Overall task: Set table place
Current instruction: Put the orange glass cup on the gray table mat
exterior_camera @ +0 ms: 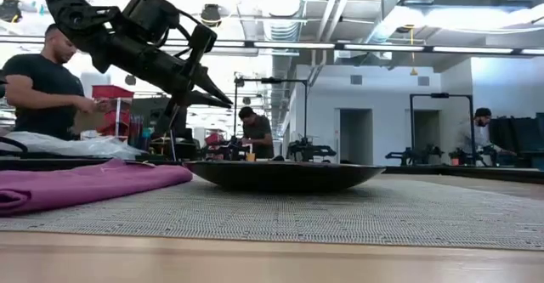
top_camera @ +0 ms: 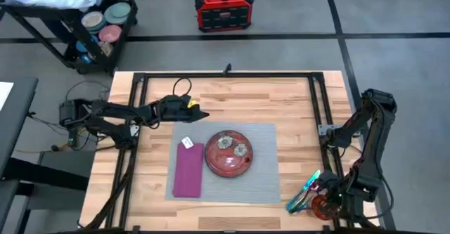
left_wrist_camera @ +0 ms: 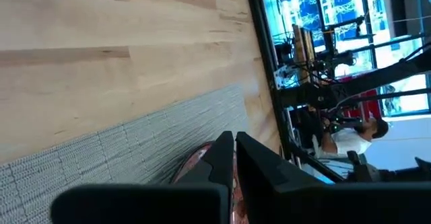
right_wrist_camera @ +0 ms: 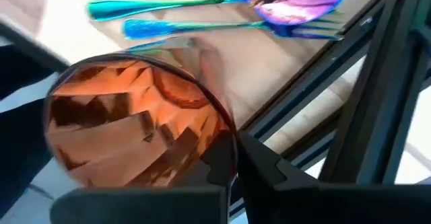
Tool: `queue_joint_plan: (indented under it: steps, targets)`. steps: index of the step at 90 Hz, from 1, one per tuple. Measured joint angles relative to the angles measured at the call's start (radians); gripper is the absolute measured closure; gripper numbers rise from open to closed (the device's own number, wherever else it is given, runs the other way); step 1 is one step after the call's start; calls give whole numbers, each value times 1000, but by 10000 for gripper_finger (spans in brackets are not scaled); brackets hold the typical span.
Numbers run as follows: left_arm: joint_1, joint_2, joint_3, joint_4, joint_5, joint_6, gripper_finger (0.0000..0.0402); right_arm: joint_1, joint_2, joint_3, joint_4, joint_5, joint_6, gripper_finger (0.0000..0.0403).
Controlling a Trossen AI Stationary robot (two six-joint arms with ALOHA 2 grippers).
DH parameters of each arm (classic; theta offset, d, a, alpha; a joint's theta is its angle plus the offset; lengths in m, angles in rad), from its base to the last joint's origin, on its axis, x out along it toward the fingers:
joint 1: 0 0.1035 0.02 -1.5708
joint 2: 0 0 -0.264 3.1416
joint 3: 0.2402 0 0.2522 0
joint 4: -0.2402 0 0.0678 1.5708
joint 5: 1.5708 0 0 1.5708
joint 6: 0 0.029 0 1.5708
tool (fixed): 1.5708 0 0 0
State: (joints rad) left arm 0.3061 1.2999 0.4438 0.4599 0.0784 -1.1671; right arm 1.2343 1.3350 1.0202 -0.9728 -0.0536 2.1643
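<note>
One grey woven rectangular placemat point(top_camera: 264, 178) at frame centre of light plank bench point(top_camera: 232, 97), long axis left-right. On it: one dark red round plate point(top_camera: 228, 154), one purple folded napkin point(top_camera: 188, 171) left of plate, long axis top-bottom.

Left hand point(top_camera: 199, 111) above mat's upper left corner, fingers narrow, empty.

Right hand point(top_camera: 325, 204) lower right, clamped on rim of one orange faceted glass point(right_wrist_camera: 128, 126); iridescent cutlery point(top_camera: 304, 190) beside.

Three people in room behind.
</note>
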Motion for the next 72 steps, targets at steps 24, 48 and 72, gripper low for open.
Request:
queue_joint_plan:
  steps: [24, 48, 72]
  targets:
    - [-4, 0, 0, -1, 2, 42, 402, -101, -2, 215, -380, 79, -28, 402]
    - [-4, 0, 0, -6, 3, 81, 402, -642, -118, 181, -566, 303, -518, 402]
    - [-4, -1, 0, -6, 4, 101, 402, -1325, -187, 167, -370, 440, -1218, 403]
